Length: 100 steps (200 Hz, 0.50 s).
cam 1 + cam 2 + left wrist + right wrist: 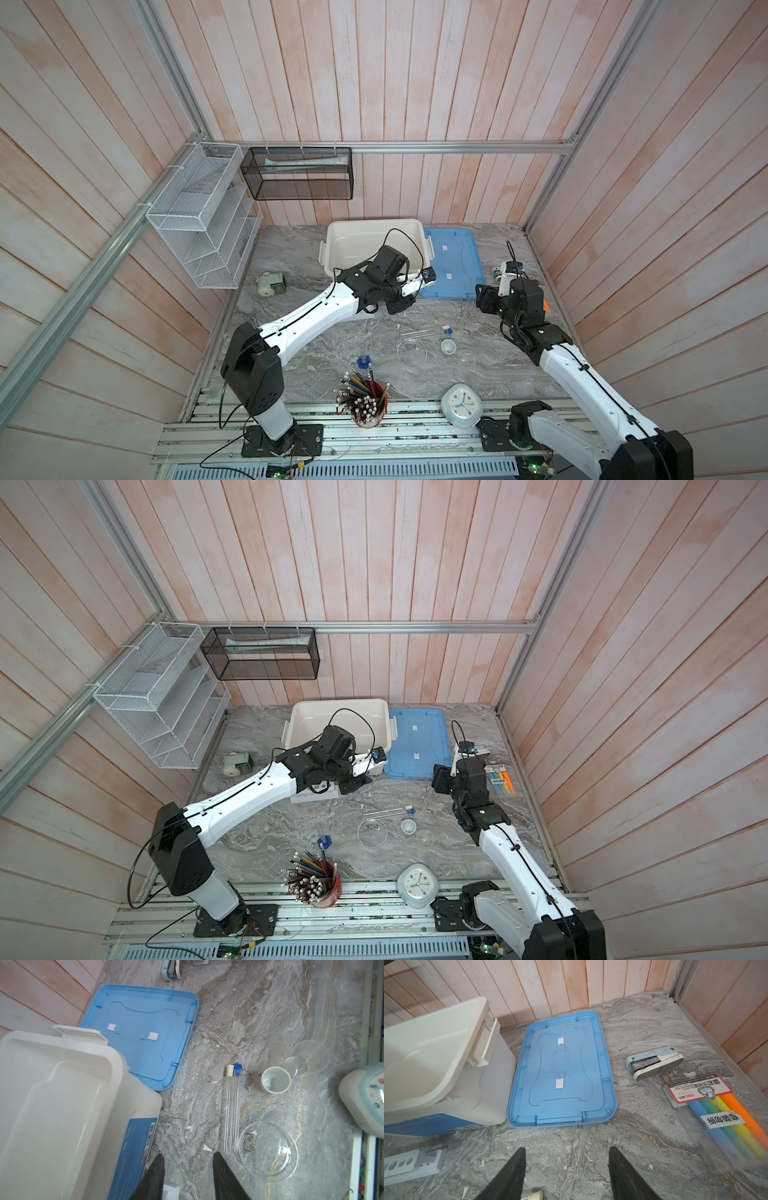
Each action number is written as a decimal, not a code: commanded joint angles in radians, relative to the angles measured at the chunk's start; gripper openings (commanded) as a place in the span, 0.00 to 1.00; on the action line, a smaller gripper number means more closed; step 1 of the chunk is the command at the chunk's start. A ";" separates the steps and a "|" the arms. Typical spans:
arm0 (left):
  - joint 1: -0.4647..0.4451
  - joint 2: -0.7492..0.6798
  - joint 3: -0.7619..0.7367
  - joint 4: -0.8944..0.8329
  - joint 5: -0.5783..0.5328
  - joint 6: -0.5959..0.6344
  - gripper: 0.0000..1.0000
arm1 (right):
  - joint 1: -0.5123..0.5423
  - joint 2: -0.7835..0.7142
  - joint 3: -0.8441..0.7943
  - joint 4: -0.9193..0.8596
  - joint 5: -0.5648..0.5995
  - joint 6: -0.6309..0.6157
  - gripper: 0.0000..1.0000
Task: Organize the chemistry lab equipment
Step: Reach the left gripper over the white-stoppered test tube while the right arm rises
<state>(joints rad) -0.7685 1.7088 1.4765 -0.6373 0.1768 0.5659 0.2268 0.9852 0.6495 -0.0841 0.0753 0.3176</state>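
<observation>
Approach of left gripper [188, 1155] toward two capped test tubes [232, 1109], judged the step in hand. Its jaws stand moderately apart and empty, still well above the tubes. Right gripper [566, 1149] hovers wide and empty near the blue lid [571, 1043]. The tubes lie flat on the marble table [207, 1022], side by side and apparently touching, one stoppered white, one blue. They rest just beside the petri dish [270, 1159], with the small white cup [275, 1089] near their caps. Advisable: straddle a single tube across its axis and close gently, since thin clear glass probably rolls and cracks, then seat it upright in the white tube rack [409, 1162].
</observation>
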 commanded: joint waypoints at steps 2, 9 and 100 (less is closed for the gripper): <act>-0.024 0.068 0.049 -0.057 -0.002 0.034 0.38 | 0.002 -0.027 -0.016 -0.010 -0.014 -0.004 0.64; -0.029 0.089 0.060 -0.060 -0.004 0.037 0.38 | 0.000 -0.032 -0.020 -0.008 -0.019 -0.002 0.64; -0.081 0.255 0.111 -0.066 -0.022 0.055 0.32 | -0.025 -0.048 -0.044 0.001 -0.058 0.007 0.63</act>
<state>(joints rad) -0.8261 1.9305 1.5681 -0.6807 0.1658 0.6033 0.2169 0.9558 0.6273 -0.0826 0.0376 0.3183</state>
